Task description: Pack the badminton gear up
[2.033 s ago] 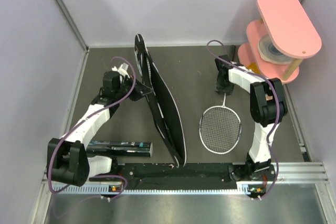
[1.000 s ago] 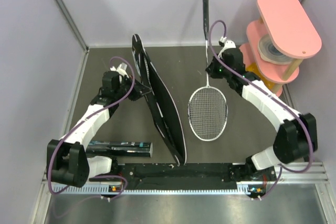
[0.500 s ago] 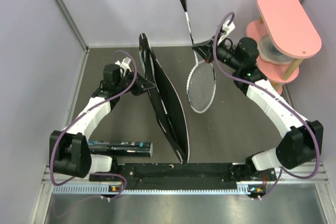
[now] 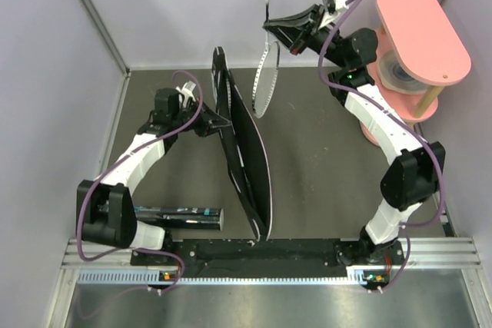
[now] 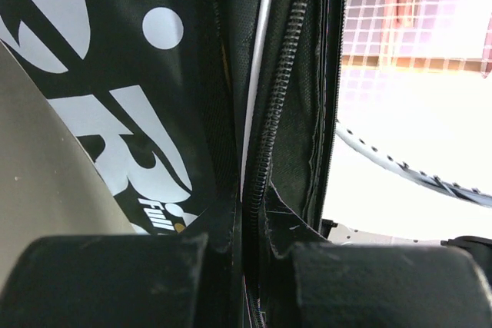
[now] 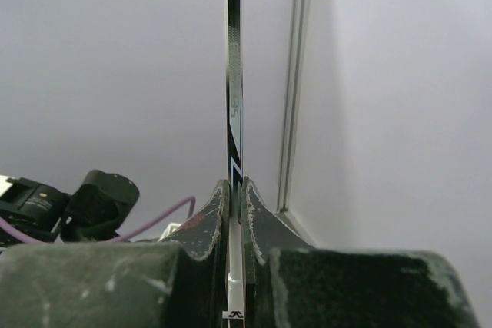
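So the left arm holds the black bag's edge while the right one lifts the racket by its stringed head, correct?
Not quite. The right end effector grips the racket by its thin shaft, not the stringed head, which hangs free below, as the right wrist view shows. The left end effector does hold the bag by its edge.

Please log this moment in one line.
left end effector: shut on bag | right end effector: shut on racket | racket: head down beside bag
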`<state>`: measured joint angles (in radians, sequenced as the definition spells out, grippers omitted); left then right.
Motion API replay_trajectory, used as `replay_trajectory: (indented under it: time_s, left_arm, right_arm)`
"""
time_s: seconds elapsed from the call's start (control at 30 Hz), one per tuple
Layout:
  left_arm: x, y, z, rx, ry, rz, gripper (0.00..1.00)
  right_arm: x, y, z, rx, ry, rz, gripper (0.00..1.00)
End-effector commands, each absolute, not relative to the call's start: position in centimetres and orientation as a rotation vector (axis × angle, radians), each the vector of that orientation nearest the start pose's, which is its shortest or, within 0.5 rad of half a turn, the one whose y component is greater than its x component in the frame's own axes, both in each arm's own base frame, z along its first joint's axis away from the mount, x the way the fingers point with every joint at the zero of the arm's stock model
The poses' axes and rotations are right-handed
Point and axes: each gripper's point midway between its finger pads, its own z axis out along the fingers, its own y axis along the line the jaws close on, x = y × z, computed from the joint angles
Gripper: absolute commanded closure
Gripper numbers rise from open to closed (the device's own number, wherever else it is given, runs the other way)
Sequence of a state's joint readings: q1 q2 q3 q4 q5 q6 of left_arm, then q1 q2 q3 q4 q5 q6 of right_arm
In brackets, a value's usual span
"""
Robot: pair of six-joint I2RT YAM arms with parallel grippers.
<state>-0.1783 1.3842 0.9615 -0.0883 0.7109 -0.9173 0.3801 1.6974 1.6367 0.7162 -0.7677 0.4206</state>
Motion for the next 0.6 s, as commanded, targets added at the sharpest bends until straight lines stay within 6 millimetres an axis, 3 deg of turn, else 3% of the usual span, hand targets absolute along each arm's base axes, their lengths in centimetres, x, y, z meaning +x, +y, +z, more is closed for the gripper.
replay_trajectory:
  time_s: [0.0, 0.2, 0.33, 0.57]
  left_arm:
    - [35.0, -20.7, 24.0, -0.281, 2.201, -1.395, 1.0]
    - [35.6, -20.6, 23.8, -0.339, 2.24, -1.367, 1.0]
    - [35.7, -20.7, 24.1, -0.352, 2.237, -1.388, 1.0]
    - [35.2, -21.0, 26.0, -0.303, 2.188, -1.428, 1.0]
  right_arm:
    - [34.3, 30.0, 57.2, -0.819, 0.663, 1.056, 1.0]
    - [33.1, 30.8, 59.8, -0.855, 0.576, 1.092, 1.0]
    - [32.0, 31.8, 60.4, -0.882, 0.536, 1.113, 1.0]
    - [30.5, 34.0, 57.7, -0.959, 0.495, 1.159, 1.0]
